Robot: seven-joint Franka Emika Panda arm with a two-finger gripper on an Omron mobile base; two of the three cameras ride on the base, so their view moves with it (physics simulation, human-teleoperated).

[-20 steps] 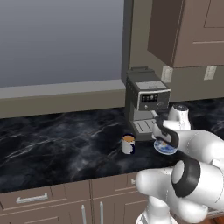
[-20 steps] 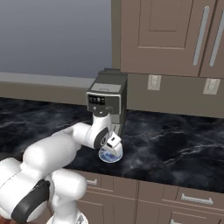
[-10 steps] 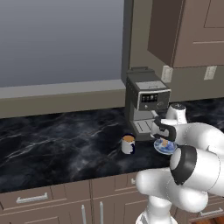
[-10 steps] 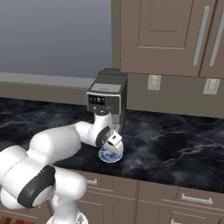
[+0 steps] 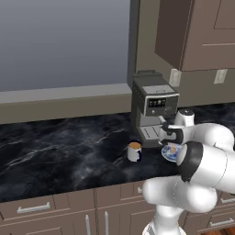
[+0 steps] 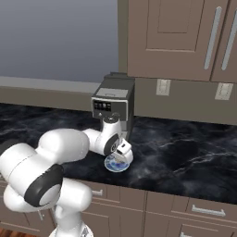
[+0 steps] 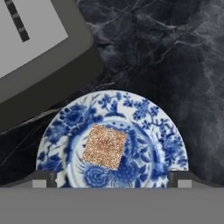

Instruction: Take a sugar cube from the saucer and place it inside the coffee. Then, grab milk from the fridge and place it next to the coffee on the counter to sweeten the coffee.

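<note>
The sugar cube [image 7: 105, 146], a tan speckled lump, lies in the middle of the blue patterned saucer [image 7: 144, 105]. My gripper [image 7: 112, 178] hangs straight above it, open, with one fingertip [image 7: 43, 177] at each side of the saucer and nothing between them. In the left base view the gripper [image 5: 169, 139] hovers over the saucer [image 5: 170, 153], just in front of the coffee machine. The coffee [image 5: 134, 150], a white mug with brown liquid, stands to the saucer's left on the black marble counter [image 5: 55, 156]. In the right base view the hand [image 6: 121, 155] covers part of the saucer [image 6: 115, 165].
A dark grey coffee machine [image 5: 153, 103] stands right behind the saucer, and its base [image 7: 39, 52] lies close to the saucer's rim. Brown wall cabinets [image 6: 176, 37] hang above. Drawers with silver handles [image 5: 32, 209] run below the counter edge. Bare counter [image 6: 194, 157] lies to the right.
The arm's large elbow links have swung sideways while the hand has stayed over the saucer. The jaws are still open and the sugar cube lies untouched.
</note>
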